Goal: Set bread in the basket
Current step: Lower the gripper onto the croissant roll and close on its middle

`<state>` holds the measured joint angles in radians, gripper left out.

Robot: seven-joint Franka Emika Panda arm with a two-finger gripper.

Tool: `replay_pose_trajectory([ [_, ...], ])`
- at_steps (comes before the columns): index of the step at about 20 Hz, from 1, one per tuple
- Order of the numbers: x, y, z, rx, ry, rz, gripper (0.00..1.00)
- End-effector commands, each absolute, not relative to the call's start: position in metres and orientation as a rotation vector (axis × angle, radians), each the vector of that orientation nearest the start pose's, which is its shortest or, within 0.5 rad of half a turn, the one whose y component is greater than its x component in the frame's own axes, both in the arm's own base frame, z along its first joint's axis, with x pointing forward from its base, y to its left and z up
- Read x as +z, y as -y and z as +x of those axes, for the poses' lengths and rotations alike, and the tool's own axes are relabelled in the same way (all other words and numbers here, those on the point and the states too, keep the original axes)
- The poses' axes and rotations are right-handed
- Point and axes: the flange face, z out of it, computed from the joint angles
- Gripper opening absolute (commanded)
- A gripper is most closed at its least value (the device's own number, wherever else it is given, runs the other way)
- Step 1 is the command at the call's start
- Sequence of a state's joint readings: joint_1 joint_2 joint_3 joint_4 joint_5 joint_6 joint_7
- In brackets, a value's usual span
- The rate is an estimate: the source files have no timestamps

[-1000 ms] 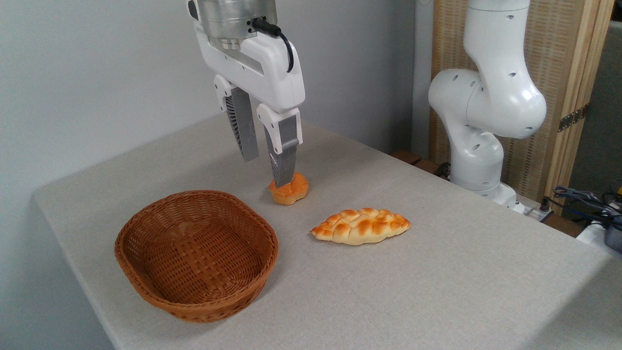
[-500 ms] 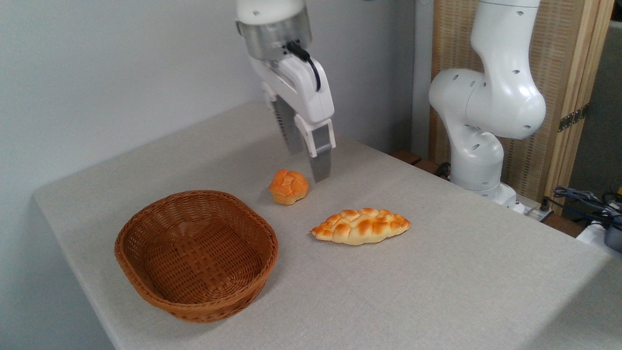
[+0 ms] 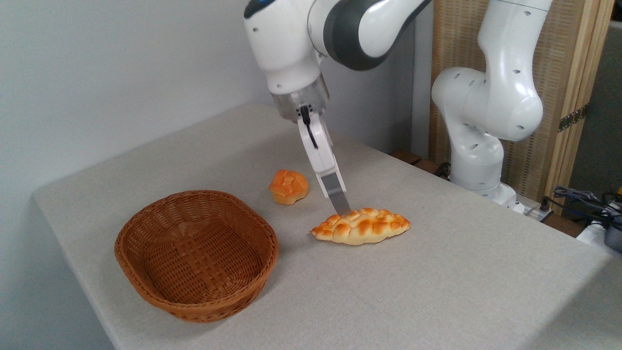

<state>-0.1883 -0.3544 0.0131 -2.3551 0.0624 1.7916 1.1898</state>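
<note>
Since the earlier frames the pincer [image 3: 342, 210] has left its place above the small round bun [image 3: 288, 186] and swung across and down to the bread [image 3: 360, 226], turning so that it is now seen edge-on. Its visible finger [image 3: 336, 193] reaches the far upper edge of the bread, just left of the loaf's middle; whether it touches the crust cannot be told. Only one finger shows from this side, so the width of the pincer cannot be told either.

The bread lies flat on the table [image 3: 437, 282], long axis running left to right, and appears undisturbed. The basket [image 3: 141, 282] stands to the left of the bread and nearer the camera, apart from it, with nothing inside. The bun sits to the left of the bread and behind it, also apart, and clear of the arm.

Judgement: the change marks the end of the approach and the start of the grasp. The pincer has been aligned across the loaf's short width, which suits a two-finger hold. Nothing has been lifted, so the task remains at an early stage; closing, raising and carrying leftward to the basket are yet to come.
</note>
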Motion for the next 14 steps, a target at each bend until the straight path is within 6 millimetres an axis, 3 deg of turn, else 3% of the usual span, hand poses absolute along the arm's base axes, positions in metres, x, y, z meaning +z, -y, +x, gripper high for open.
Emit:
replay_pose_trajectory([
  [1,0.441,0.059,0.408,0.375,-2.118,-2.283,1.0],
  [6,0.407,0.061,0.403,0.324,-2.13,-2.259,0.98],
  [9,0.402,0.061,0.402,0.338,-2.128,-2.266,0.71],
  [10,0.401,0.061,0.402,0.342,-2.131,-2.265,0.48],
  [11,0.401,0.061,0.402,0.343,-2.13,-2.264,0.33],
  [14,0.401,0.06,0.401,0.354,-2.129,-2.273,0.17],
])
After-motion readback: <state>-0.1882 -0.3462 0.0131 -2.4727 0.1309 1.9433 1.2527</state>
